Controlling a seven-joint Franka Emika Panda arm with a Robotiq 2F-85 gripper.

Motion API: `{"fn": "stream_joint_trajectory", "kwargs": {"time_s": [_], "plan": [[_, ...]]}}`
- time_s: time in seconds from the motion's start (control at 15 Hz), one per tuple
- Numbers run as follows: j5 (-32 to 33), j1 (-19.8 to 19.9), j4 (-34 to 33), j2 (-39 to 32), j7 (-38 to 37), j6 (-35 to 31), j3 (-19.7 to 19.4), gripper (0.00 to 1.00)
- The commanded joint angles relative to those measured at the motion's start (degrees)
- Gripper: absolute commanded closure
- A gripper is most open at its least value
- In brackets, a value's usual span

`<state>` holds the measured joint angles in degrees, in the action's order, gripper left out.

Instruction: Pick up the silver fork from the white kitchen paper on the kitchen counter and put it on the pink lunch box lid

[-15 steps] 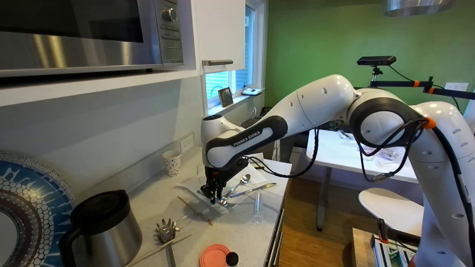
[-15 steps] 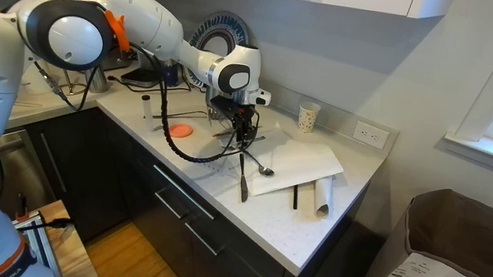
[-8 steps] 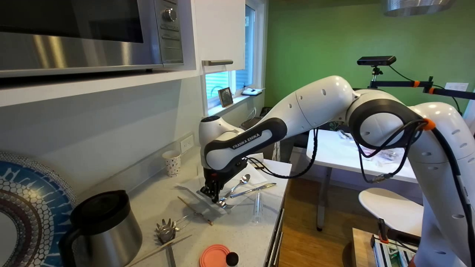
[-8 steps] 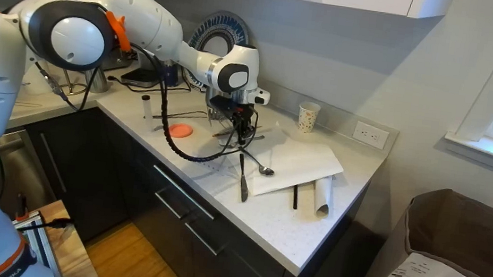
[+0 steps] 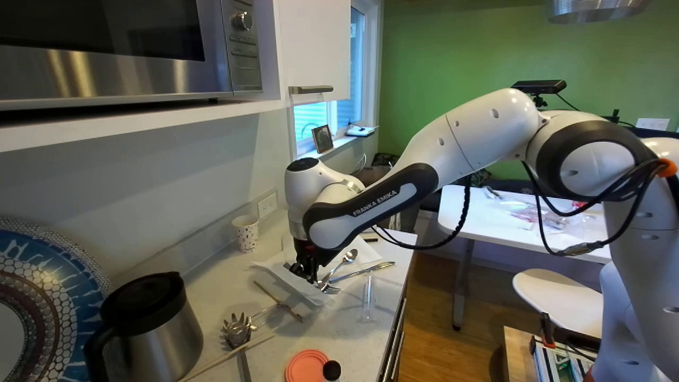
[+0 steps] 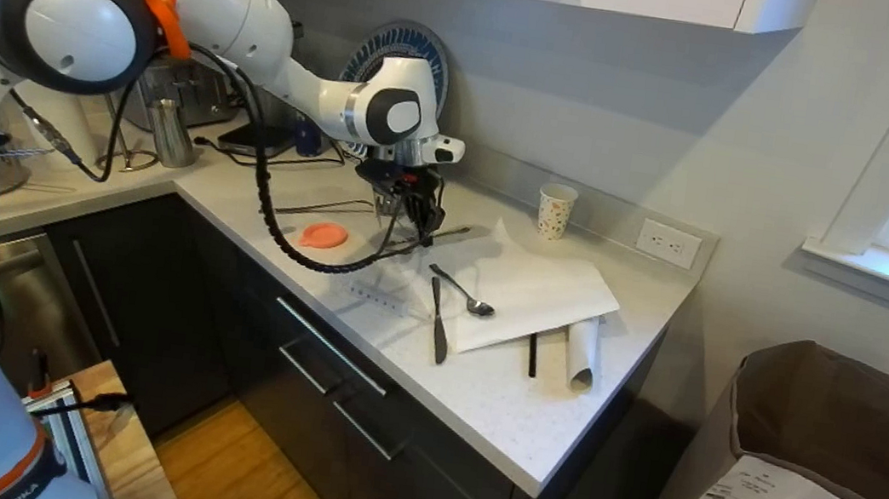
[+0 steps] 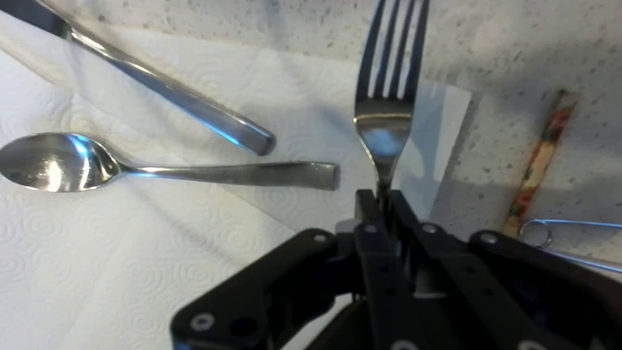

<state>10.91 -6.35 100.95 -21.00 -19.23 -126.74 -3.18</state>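
My gripper (image 7: 382, 197) is shut on the silver fork (image 7: 385, 121), at the fork's neck. In the wrist view the tines point away from the fingers; the handle is hidden beneath the gripper. In an exterior view the tines (image 5: 330, 288) show beside the gripper (image 5: 312, 277), a little above the white kitchen paper (image 5: 276, 267). The paper (image 6: 543, 284) lies right of my gripper (image 6: 425, 238) in an exterior view. The pink lunch box lid (image 6: 324, 234) lies flat on the kitchen counter (image 6: 492, 410) left of the gripper; it also shows in an exterior view (image 5: 306, 365).
A spoon (image 7: 233, 174) and a knife (image 7: 180, 99) lie beside the fork. A patterned stick (image 7: 539, 165), a pasta server (image 5: 237, 330) and a clear tube (image 5: 368, 297) lie or stand nearby. A kettle (image 5: 154, 323) and paper cup (image 5: 246, 233) stand near the wall.
My gripper has risen with the fork and moved left, toward the lid's side, in an exterior view. The arm has moved mostly upward. The spoon and knife stayed in place.
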Motion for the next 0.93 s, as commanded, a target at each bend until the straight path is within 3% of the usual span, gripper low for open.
{"fn": "stream_joint_trajectory", "kwargs": {"time_s": [0.0,0.2,0.53,0.6,0.87], "plan": [[5.08,-1.89,10.75,9.03,-0.18,-1.91,0.58,0.98],[6.68,-2.14,15.08,12.87,3.02,-2.14,2.93,0.98],[7.82,-1.51,20.43,17.16,15.59,-1.50,6.54,0.98],[6.92,-1.53,16.32,14.12,11.12,-0.08,6.38,0.91],[6.91,-1.41,18.28,15.69,14.74,-0.09,6.89,0.91]]}}
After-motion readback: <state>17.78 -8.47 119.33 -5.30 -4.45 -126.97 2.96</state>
